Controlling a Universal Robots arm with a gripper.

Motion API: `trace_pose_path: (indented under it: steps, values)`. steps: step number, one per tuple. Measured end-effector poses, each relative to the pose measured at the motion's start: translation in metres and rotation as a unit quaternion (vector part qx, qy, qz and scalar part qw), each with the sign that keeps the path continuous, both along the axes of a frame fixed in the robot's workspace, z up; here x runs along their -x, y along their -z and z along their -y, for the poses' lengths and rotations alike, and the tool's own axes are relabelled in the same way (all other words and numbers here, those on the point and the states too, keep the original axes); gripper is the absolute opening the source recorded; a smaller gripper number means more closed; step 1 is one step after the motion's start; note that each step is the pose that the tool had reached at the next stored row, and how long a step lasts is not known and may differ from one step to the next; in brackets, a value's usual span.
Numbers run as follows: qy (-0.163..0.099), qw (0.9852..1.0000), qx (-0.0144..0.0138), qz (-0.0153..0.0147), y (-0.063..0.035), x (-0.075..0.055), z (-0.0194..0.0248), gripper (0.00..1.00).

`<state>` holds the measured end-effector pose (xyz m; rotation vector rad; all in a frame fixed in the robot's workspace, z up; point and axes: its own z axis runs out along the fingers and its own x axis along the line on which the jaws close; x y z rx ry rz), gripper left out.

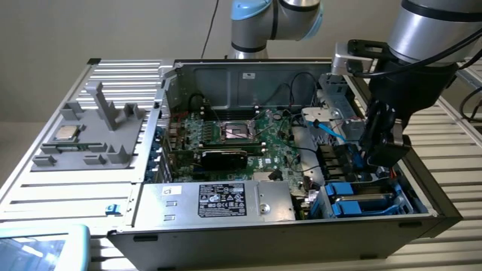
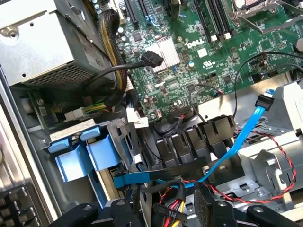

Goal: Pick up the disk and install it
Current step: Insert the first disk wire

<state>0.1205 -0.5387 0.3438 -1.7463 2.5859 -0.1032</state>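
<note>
1. Sitting in the bay at the near corner of the computer case (image 1: 226, 243), on the exterior view's right, the disk (image 1: 362, 199) looks seated, its blue tabs (image 2: 78, 153) level.
2. Just above it hangs the pincer (image 1: 382, 159), released and grasping nothing.
3. Doing this step well, I judge, means keeping the jaws wide and moving straight, clear of the blue cable (image 2: 239, 142) and the motherboard (image 1: 241, 135) beyond.
</note>
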Motion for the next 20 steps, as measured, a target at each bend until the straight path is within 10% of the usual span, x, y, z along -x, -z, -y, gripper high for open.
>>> trace_pose_path:
  steps: [6,20]
  values:
    - [0.000,0.9999,0.0003,0.0148,-0.0071,-0.002,-0.0035,0.58]
    - [0.000,0.9998,0.0081,0.0158,-0.0472,-0.003,-0.0069,0.58]
